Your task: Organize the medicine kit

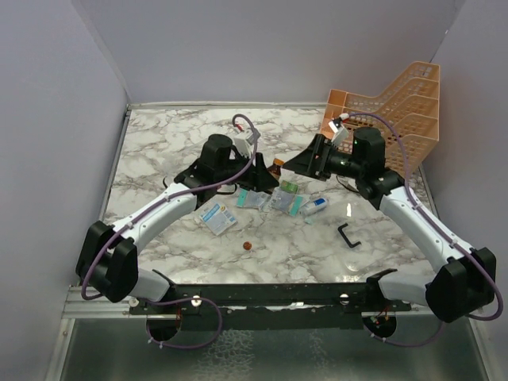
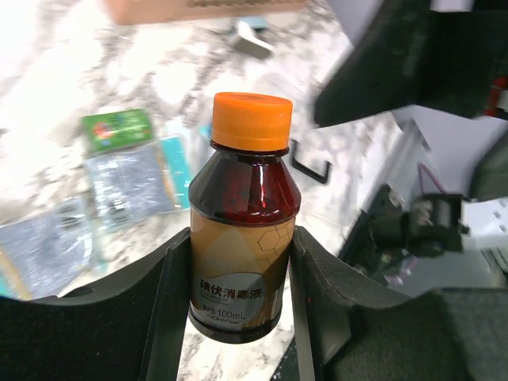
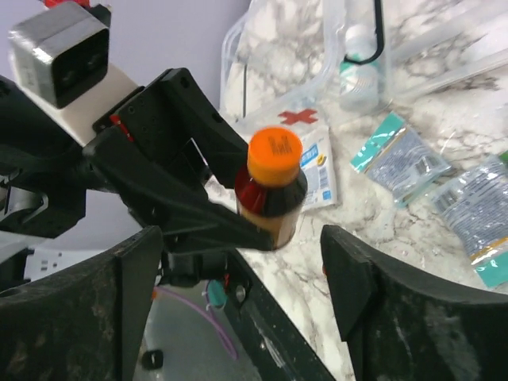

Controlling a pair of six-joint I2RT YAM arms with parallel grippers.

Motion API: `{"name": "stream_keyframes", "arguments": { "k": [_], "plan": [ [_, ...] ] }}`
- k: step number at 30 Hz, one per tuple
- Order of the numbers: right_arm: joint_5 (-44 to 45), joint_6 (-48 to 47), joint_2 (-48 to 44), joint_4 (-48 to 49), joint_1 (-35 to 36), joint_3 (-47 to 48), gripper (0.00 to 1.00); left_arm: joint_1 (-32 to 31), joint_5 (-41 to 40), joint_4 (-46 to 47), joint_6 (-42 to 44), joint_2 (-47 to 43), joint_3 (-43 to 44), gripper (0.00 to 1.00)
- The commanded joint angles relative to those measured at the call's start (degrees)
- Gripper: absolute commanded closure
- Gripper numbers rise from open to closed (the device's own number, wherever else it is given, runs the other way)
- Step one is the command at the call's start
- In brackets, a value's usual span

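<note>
Left tool (image 2: 242,258) pinches the lower body of a brown glass bottle (image 2: 244,186) with an orange cap, upright and lifted off the desk (image 1: 159,151), over its middle. Pads press both sides of the label.

Right tool (image 3: 240,238) is spread wide and faces the same bottle. Its fingers (image 3: 357,278) stand either side, clear of the glass.

The medicine kit (image 3: 332,55), a clear plastic box, sits on the left side of the desk. A black U-shaped handle (image 1: 349,236) lies apart at the near right, and the box's walls are hard to trace from above.

Foil sachets (image 1: 255,198) lie loose mid-desk. A white packet (image 1: 218,217) lies just near-left of them, and a small white bottle (image 1: 315,206) lies on its side to their right.

Orange mesh rack (image 1: 397,111) is in the far right corner.
</note>
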Motion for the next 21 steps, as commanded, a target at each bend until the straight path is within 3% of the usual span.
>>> {"name": "stream_keyframes", "arguments": {
  "k": [1, 9, 14, 21],
  "plan": [
    [10.29, -1.29, -3.75, -2.82, 0.19, 3.28, 0.15, 3.41, -10.79, -4.73, -2.07, -4.29, 1.83, 0.71],
    [11.81, -4.2, -0.22, -7.31, 0.16, 7.14, 0.16, 10.9, -32.38, -12.17, -11.3, -7.88, 3.67, 0.7],
    [11.15, -3.6, 1.77, -7.98, 0.19, 7.16, 0.17, 15.74, -36.83, -10.08, -20.43, -9.01, 0.49, 0.71],
    [10.64, -4.34, 2.8, -8.98, 0.17, 6.26, 0.18, 17.9, -41.39, -12.52, -24.0, -3.53, 0.7, 0.71]
  ]
}}
